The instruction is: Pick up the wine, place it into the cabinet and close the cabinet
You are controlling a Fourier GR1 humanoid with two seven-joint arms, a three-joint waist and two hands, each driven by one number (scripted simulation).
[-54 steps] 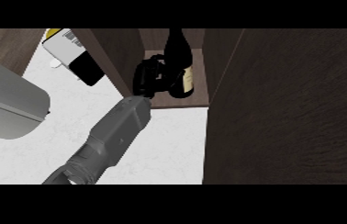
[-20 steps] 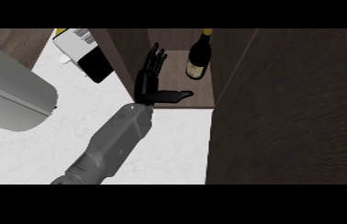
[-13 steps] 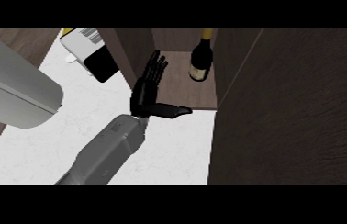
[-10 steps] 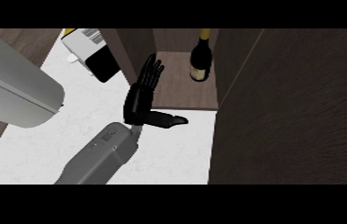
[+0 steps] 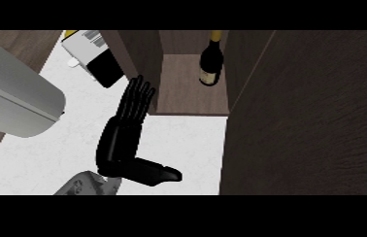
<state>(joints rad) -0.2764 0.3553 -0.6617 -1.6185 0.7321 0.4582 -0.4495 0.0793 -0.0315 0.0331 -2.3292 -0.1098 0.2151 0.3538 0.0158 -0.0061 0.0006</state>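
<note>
The wine bottle [image 5: 210, 66], dark with a yellow cap and a pale label, stands on the wooden shelf inside the open cabinet [image 5: 188, 97], close to its right wall. My left hand [image 5: 122, 139] is over the white counter in front of the cabinet's left side. It is open, with straight fingers pointing at the cabinet and the thumb stuck out to the right. It holds nothing and is well apart from the bottle. My right hand does not show.
The cabinet's dark wooden door [image 5: 301, 114] fills the right side of the view, swung open. A large grey rounded appliance [image 5: 25, 105] lies at the left edge. A white box with a barcode [image 5: 90, 44] and a black flat item [image 5: 108, 68] lie left of the cabinet.
My left hand let go of the bottle inside the cabinet, opened and drew back over the counter towards the view's lower edge. The bottle stays upright on the shelf.
</note>
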